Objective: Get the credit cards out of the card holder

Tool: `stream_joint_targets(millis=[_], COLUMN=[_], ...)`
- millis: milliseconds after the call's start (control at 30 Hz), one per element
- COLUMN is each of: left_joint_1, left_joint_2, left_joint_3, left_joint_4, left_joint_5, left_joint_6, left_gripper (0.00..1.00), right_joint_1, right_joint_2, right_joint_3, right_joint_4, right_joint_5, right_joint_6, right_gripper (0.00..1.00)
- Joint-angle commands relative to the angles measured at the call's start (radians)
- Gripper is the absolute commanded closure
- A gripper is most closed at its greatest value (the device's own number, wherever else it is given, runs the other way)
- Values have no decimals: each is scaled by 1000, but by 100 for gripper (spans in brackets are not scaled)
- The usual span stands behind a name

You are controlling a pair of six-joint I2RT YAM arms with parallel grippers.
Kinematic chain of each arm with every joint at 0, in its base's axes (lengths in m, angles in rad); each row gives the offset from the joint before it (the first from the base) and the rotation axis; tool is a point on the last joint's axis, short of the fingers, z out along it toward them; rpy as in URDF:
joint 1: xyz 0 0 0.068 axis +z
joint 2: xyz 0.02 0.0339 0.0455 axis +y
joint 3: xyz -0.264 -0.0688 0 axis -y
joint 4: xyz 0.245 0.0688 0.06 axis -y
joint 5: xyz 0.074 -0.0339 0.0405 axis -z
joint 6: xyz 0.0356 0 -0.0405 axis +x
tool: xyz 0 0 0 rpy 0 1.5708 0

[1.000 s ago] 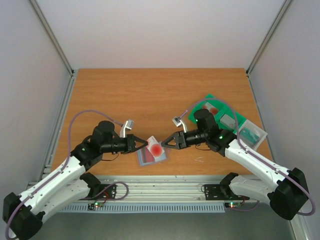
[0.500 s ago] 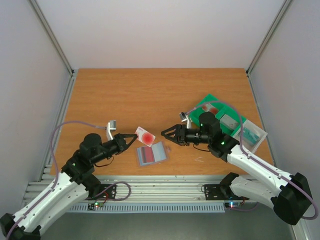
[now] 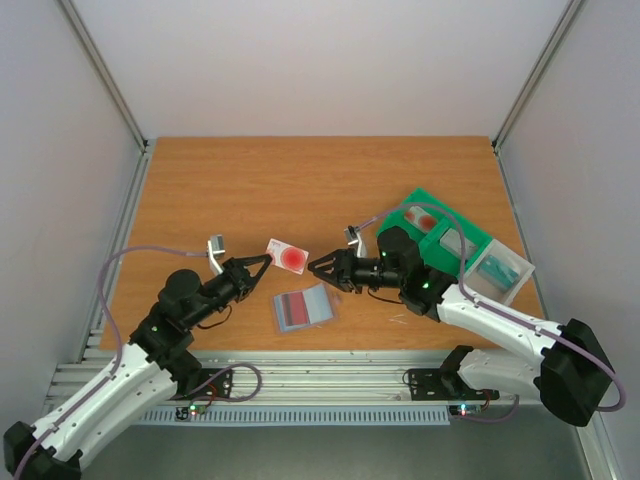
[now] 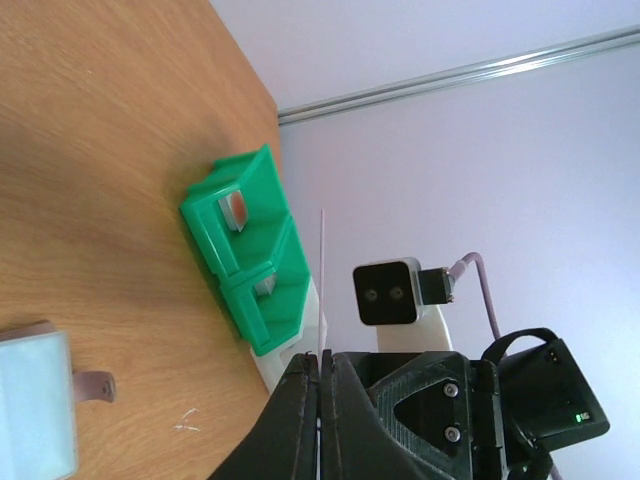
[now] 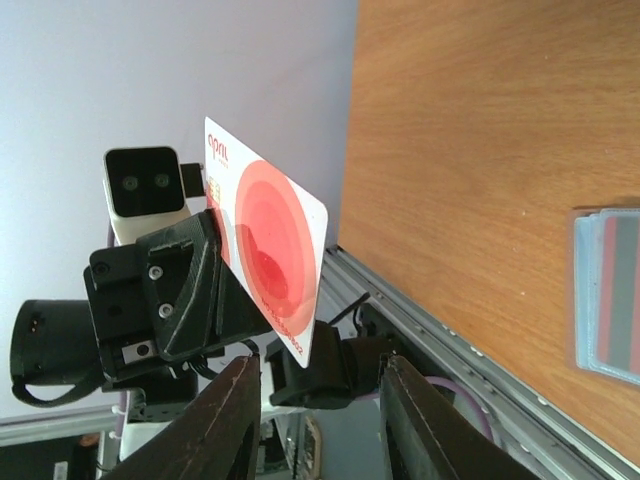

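Note:
My left gripper [image 3: 262, 262] is shut on the white credit card with the red round mark [image 3: 288, 255] and holds it in the air above the table. In the left wrist view the card [image 4: 322, 280] shows edge-on between the shut fingers. My right gripper [image 3: 318, 270] is open, facing the card's free end and close to it, without touching. In the right wrist view the card [image 5: 265, 250] hangs just above my spread fingers [image 5: 235, 420]. The blue-grey card holder [image 3: 303, 308] lies open on the table below, with red and dark cards in its slots [image 5: 608, 290].
A green compartmented tray [image 3: 440, 235] stands at the right behind my right arm, with a clear box [image 3: 503, 270] beside it. The tray also shows in the left wrist view [image 4: 245, 260]. White scratch marks [image 3: 398, 320] lie right of the holder.
My left gripper moved the white card away from above the holder, lifting it up and back to the left. My right gripper moved left toward the card, staying open.

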Motion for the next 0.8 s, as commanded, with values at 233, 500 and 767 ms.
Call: stream_joint_targets(millis=[233,500,767], left_joint_1=[2,2,2], left_joint_2=[43,37,27], left_joint_3=[-23,-32,-41], left_joint_4=[190,183,162], left_joint_5=[11,24,44], left_joint_6=[-69,-90,-102], left_gripper=[100,100,100], right_joint_1=[39,44,50], right_joint_2=[42,73,67], right_joint_3=[27,35,8], right_joint_4=[108,160,205], right_joint_5=[66,65,51], right_joint_6=[56,81,85], right_gripper=[70,81,99])
